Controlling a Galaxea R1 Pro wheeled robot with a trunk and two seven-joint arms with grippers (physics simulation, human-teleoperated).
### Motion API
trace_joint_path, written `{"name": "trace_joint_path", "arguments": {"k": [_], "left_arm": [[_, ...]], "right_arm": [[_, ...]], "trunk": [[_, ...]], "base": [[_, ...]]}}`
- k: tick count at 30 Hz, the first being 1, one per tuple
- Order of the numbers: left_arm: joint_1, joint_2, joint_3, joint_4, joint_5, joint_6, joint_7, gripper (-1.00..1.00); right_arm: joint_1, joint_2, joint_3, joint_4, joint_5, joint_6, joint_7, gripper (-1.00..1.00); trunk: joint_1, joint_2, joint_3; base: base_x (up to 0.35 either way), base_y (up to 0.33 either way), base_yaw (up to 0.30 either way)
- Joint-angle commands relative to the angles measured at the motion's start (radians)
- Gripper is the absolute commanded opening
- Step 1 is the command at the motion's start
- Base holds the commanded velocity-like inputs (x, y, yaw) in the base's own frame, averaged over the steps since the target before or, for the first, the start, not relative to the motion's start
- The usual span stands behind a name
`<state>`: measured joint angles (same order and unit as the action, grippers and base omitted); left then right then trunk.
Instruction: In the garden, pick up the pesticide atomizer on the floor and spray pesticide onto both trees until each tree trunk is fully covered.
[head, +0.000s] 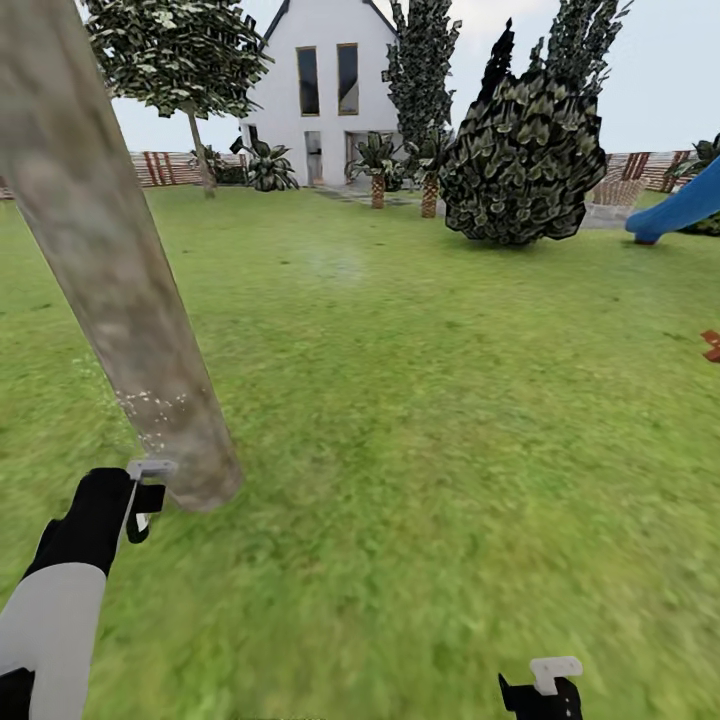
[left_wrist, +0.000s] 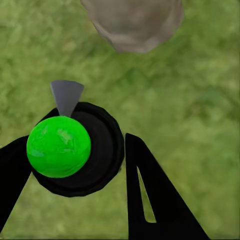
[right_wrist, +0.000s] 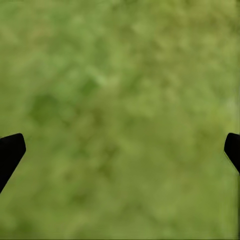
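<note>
Beside tree trunk (head: 120, 300), left gripper (left_wrist: 75, 165) clamping pesticide atomizer (left_wrist: 75, 150) round body; likely light, rigid, slippery. Right gripper (right_wrist: 120, 150) hanging spread, empty.

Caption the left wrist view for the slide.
Left gripper shut on dark, green-topped pesticide atomizer, above blurry grass, near mottled grey-brown tree trunk.

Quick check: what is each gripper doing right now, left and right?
Left gripper: shut on the pesticide atomizer, beside the tree trunk.
Right gripper: open, holding nothing, over the grass.
</note>
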<state>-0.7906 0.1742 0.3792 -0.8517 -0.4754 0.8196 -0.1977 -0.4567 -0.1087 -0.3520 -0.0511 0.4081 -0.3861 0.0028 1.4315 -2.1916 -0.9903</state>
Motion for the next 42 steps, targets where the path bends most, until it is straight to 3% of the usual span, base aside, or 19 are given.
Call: {"name": "trace_joint_path", "arguments": {"k": [1,5,8,12,15,16,19,21,26,31,42], "left_arm": [[0.011,-0.003,0.002,-0.001,-0.010,0.002,-0.009,-1.00],[0.020,-0.010,0.004,-0.002,-0.009,0.001,-0.002,-1.00],[0.019,-0.021,0.003,-0.001,0.000,0.003,0.062,-1.00],[0.022,-0.023,0.005,-0.002,-0.002,0.003,0.072,-1.00],[0.058,-0.020,0.006,-0.002,-0.003,0.002,0.072,-1.00],[0.080,-0.018,0.015,-0.002,-0.002,-0.012,0.072,-1.00],[0.095,-0.022,0.099,0.006,-0.003,-0.082,0.077,-1.00],[0.098,-0.024,0.125,0.013,-0.008,-0.103,0.081,-1.00],[0.099,-0.024,0.128,0.017,-0.002,-0.105,0.123,-1.00],[0.099,-0.049,0.126,0.019,-0.009,-0.106,0.124,-1.00],[0.099,-0.052,0.125,0.019,-0.002,-0.106,0.124,-1.00]], "right_arm": [[0.000,0.000,-0.008,0.001,0.009,-0.004,0.000,1.00],[0.000,0.000,-0.008,0.001,0.009,-0.004,0.000,1.00],[0.000,-0.003,-0.008,0.001,0.008,-0.004,-0.001,1.00],[0.000,-0.007,-0.008,0.001,0.009,-0.005,-0.003,1.00],[0.000,-0.006,-0.008,0.001,0.009,-0.005,-0.001,1.00],[0.000,-0.004,-0.008,0.001,0.009,-0.005,0.000,1.00],[0.000,-0.004,-0.008,0.000,0.008,-0.005,-0.001,1.00],[0.000,-0.003,-0.008,0.000,0.008,-0.005,-0.001,1.00],[0.000,-0.002,-0.008,0.001,0.009,-0.005,-0.001,1.00],[0.000,-0.001,-0.008,0.001,0.009,-0.005,0.000,1.00],[0.000,-0.002,-0.008,0.001,0.009,-0.004,0.000,1.00]], "trunk": [[0.000,0.000,-0.001],[0.000,0.000,-0.001],[0.000,0.000,-0.001],[0.000,0.000,-0.001],[0.000,0.000,-0.001],[0.000,0.000,-0.001],[0.000,0.000,-0.001],[0.000,0.000,-0.001],[0.000,0.000,-0.001],[0.000,0.000,-0.001],[0.000,0.000,-0.001]], "base": [[0.018,-0.273,0.276],[0.110,-0.271,0.271],[0.172,-0.247,0.048],[0.192,-0.232,0.003],[0.184,-0.231,0.000],[0.215,-0.211,0.000],[0.244,-0.184,0.043],[0.271,-0.170,0.228],[0.275,-0.168,0.275],[0.188,-0.222,0.277],[0.120,-0.256,0.193]]}}
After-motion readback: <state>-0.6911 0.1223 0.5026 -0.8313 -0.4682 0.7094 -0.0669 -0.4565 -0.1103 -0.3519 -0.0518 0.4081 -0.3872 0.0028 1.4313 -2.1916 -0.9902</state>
